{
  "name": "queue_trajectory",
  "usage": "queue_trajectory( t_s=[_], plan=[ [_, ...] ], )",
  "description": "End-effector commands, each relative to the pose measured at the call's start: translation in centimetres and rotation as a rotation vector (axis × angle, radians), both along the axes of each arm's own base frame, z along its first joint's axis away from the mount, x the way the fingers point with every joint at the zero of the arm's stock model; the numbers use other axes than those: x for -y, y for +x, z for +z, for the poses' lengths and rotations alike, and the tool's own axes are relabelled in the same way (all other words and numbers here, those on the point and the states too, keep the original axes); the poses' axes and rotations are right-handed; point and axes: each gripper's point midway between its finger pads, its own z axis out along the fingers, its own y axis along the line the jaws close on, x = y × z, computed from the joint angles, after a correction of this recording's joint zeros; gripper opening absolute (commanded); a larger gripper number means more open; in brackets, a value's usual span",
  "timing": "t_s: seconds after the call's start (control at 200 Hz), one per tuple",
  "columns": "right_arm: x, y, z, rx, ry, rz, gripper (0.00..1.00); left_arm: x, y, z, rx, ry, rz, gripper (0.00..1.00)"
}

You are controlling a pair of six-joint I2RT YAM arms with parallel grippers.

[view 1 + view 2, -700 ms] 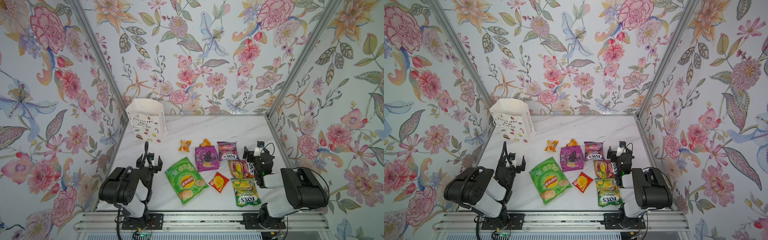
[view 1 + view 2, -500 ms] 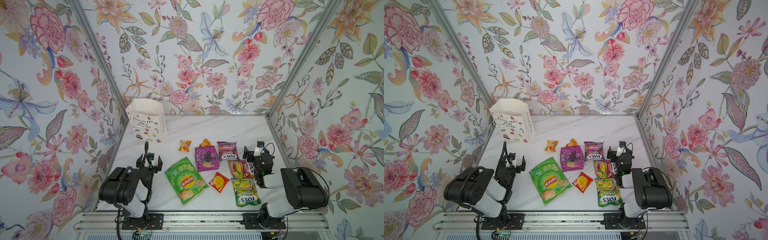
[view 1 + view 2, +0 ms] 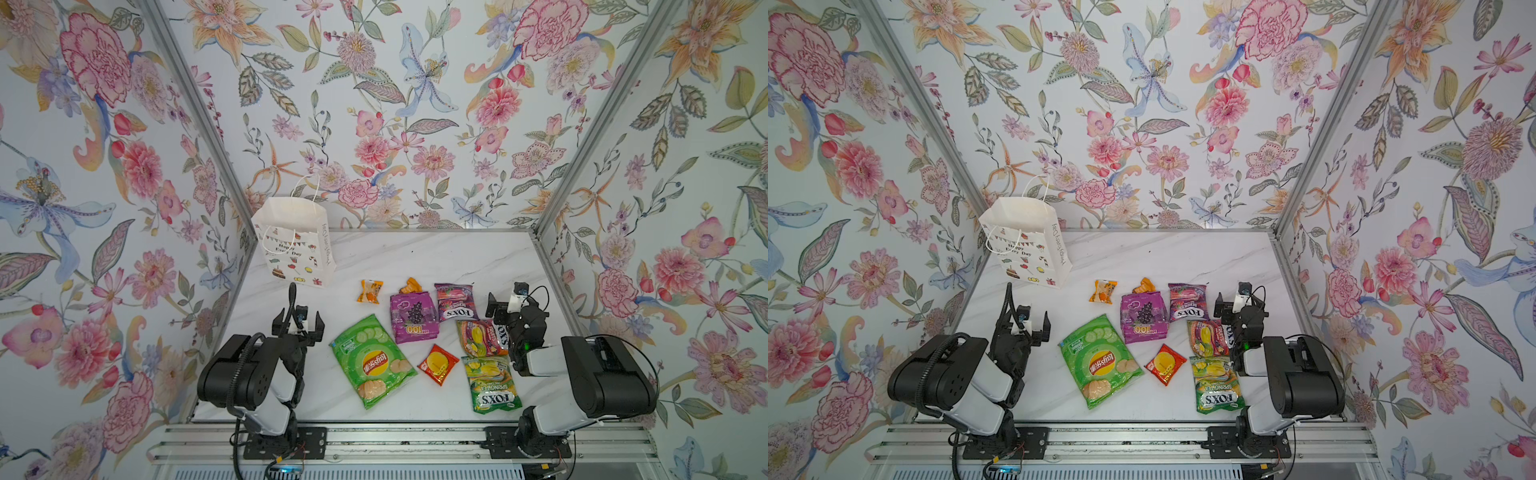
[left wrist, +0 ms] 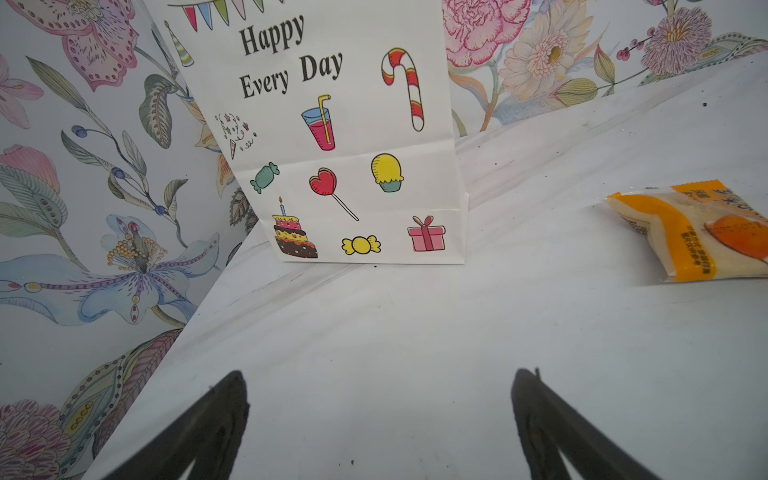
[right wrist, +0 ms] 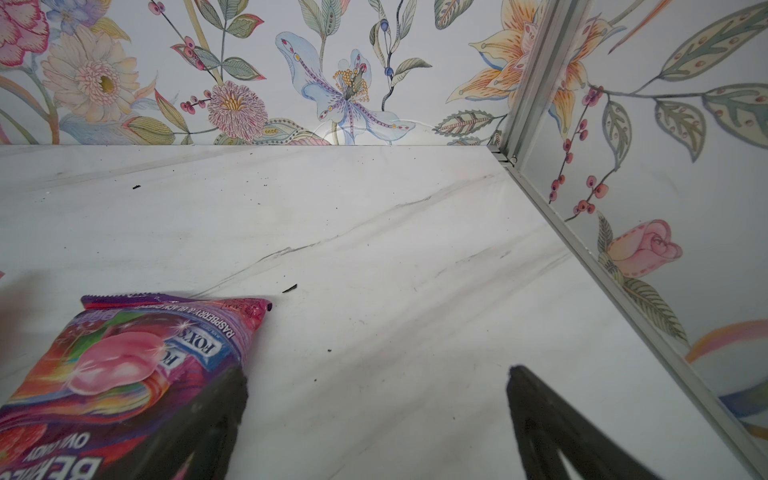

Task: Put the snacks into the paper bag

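Your left gripper sits low over the marble table at the near left. Its jaws are spread wide and there is nothing between them. The paper bag stands upright straight ahead of it in the far left corner, close to the floral wall and well apart from the fingertips. In the left wrist view its printed front faces the claw across bare table. Eight snacks lie flat on the table to the right of that claw. The green Lay's bag is just beside it, and the orange pack lies ahead and to the right, between the paper bag and the purple grape pack. A second small orange pack peeks out behind the purple one, and the red pack sits near the Lay's bag's right edge. Your right gripper is also wide open and empty, pointing toward the far wall on the right side. In the right wrist view one finger overlaps the corner of the Fox's berries bag, but you cannot tell whether it touches. The other finger is over bare marble. In both top views the Fox's fruits bag lies partly under that arm's wrist, and the green Fox's bag lies nearer its base.
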Motion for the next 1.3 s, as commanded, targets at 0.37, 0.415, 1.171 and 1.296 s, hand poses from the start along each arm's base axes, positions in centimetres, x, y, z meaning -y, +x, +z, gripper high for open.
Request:
queue_trajectory(
  t_s=[0.37,0.415,1.171,1.296],
  plan=[
    [0.0,0.4,0.2,0.002,-0.006,0.007,0.99,-0.8,0.1,6.1,0.256,-0.035,0.041,0.99],
    [0.0,0.4,0.2,0.002,-0.006,0.009,0.99,-0.9,0.1,6.2,0.258,-0.036,0.047,0.99],
    [-2.4,-4.2,10.8,0.170,0.073,0.084,0.99,-4.0,-4.4,11.7,0.394,-0.319,0.218,0.99],
    [-3.1,-5.6,13.5,0.168,0.198,0.111,0.99,-3.6,-5.1,14.0,0.419,-0.429,0.180,0.99]
  ],
)
